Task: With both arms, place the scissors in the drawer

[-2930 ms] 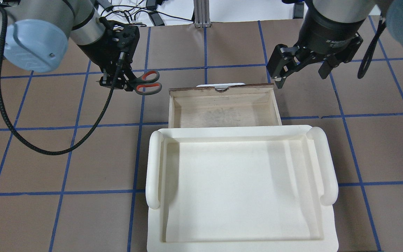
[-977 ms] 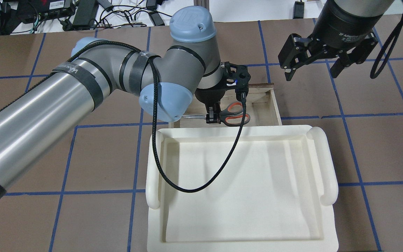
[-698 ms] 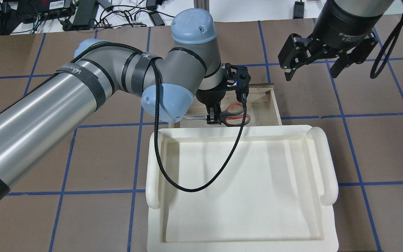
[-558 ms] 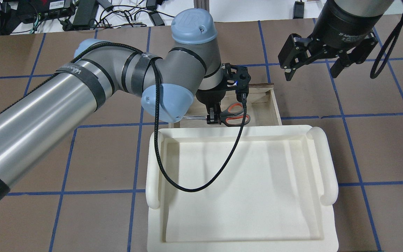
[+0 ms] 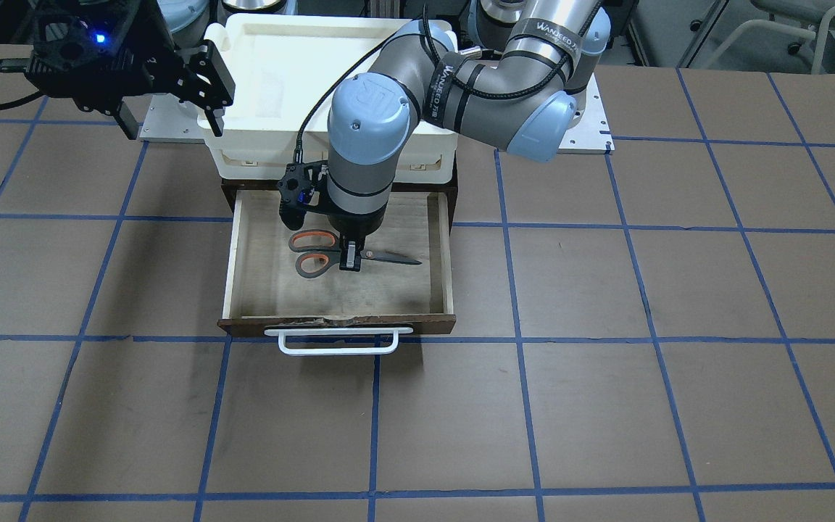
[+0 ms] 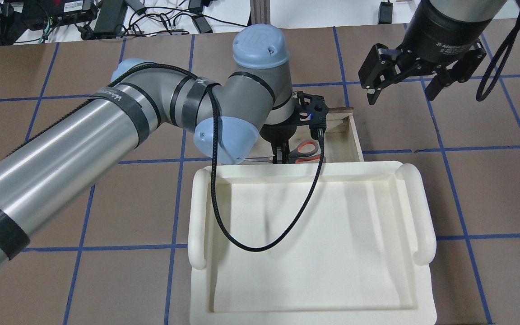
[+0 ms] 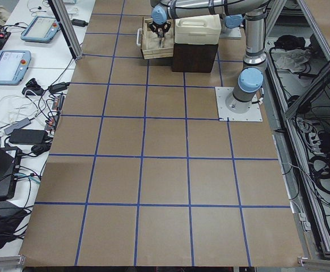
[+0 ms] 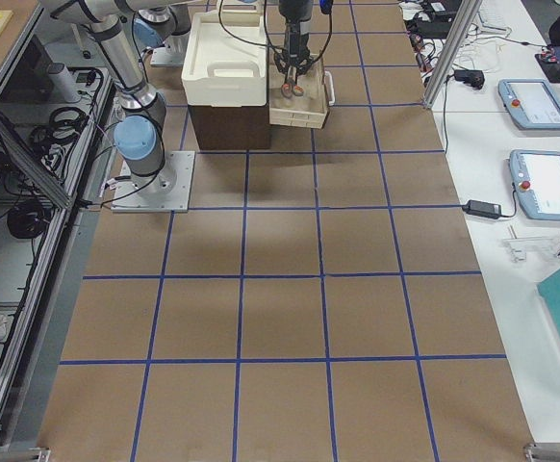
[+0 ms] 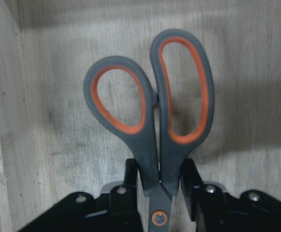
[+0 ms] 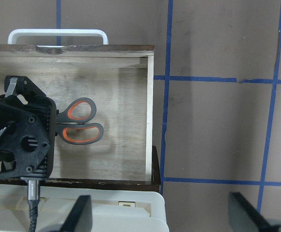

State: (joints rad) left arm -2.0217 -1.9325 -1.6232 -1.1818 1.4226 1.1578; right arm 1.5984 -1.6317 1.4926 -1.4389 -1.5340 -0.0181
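Observation:
The scissors (image 5: pixel 316 252) have grey handles lined orange and lie level, low inside the open wooden drawer (image 5: pixel 233 261), blades pointing to the robot's left. My left gripper (image 5: pixel 349 257) is shut on them near the pivot. In the left wrist view the fingers (image 9: pixel 131 174) press both sides of the scissors' neck (image 9: pixel 155 121) over the drawer floor. In the overhead view the scissors (image 6: pixel 306 151) show under the left gripper (image 6: pixel 281 156). My right gripper (image 6: pixel 400 95) is open and empty, high up, to the right of the drawer. The right wrist view shows the scissors (image 10: pixel 80 121) in the drawer (image 10: pixel 131 96).
A cream-white plastic tray (image 6: pixel 199 212) sits on top of the brown cabinet behind the drawer. The drawer's white bar handle (image 5: pixel 338 341) faces away from the robot. The left arm's black cable (image 6: pixel 260 246) hangs over the tray. Brown table with blue grid lines all around.
My left arm has carried the scissors from the table's left side into the drawer. In the last half second it shifted slightly right and lower. The right gripper has stayed open and still.

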